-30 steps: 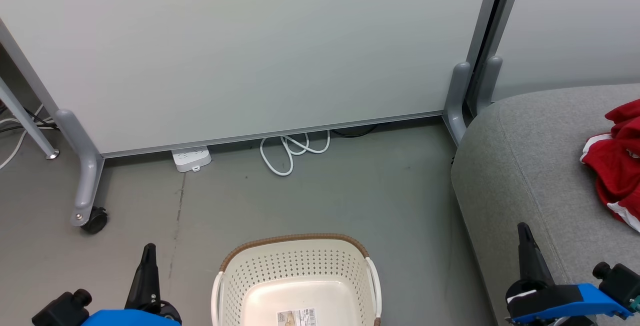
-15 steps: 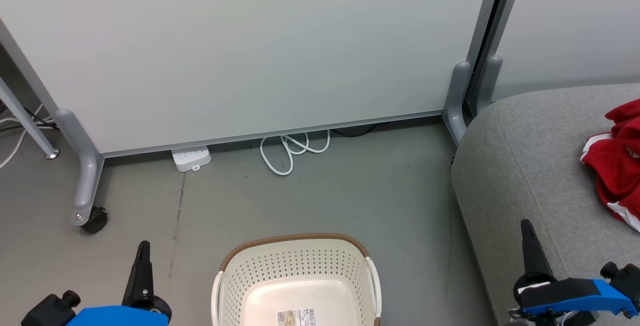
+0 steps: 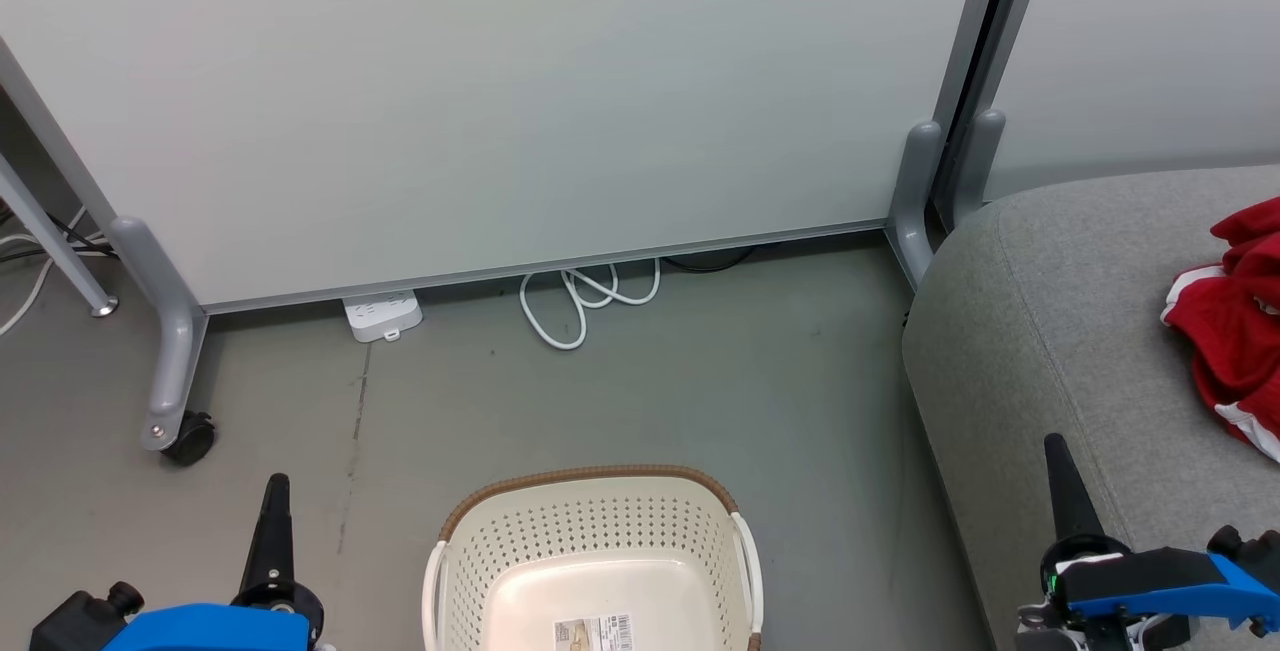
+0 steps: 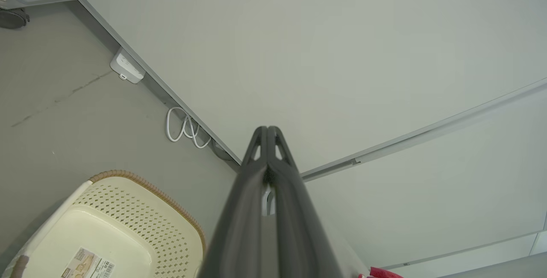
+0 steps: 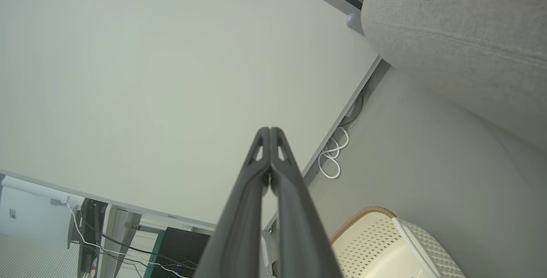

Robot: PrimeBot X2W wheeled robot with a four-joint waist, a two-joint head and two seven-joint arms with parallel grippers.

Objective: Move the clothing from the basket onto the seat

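The cream basket [image 3: 590, 541] with a brown rim stands on the floor at the bottom centre; its inside shows just a paper label. Red clothing [image 3: 1235, 321] with white trim lies on the grey seat [image 3: 1060, 331] at the right edge. My left gripper [image 3: 275, 486] is shut with nothing in it, low at the left of the basket. My right gripper [image 3: 1053, 443] is shut and holds nothing, over the seat's front part. The left wrist view has the shut left gripper [image 4: 267, 129], the basket [image 4: 128, 209] and a scrap of red clothing [image 4: 384, 273]. The right wrist view has the shut right gripper [image 5: 270, 130], the seat [image 5: 461, 34] and the basket [image 5: 384, 244].
A white partition panel [image 3: 500, 101] on grey feet stands across the back. A castor [image 3: 188, 439] sits at its left foot. A white power strip [image 3: 381, 317] and a looped white cable [image 3: 585, 303] lie on the grey floor under the panel.
Both grippers have moved a little toward the top of the head view; the left one also slid slightly left. Basket, clothing and seat have not moved.
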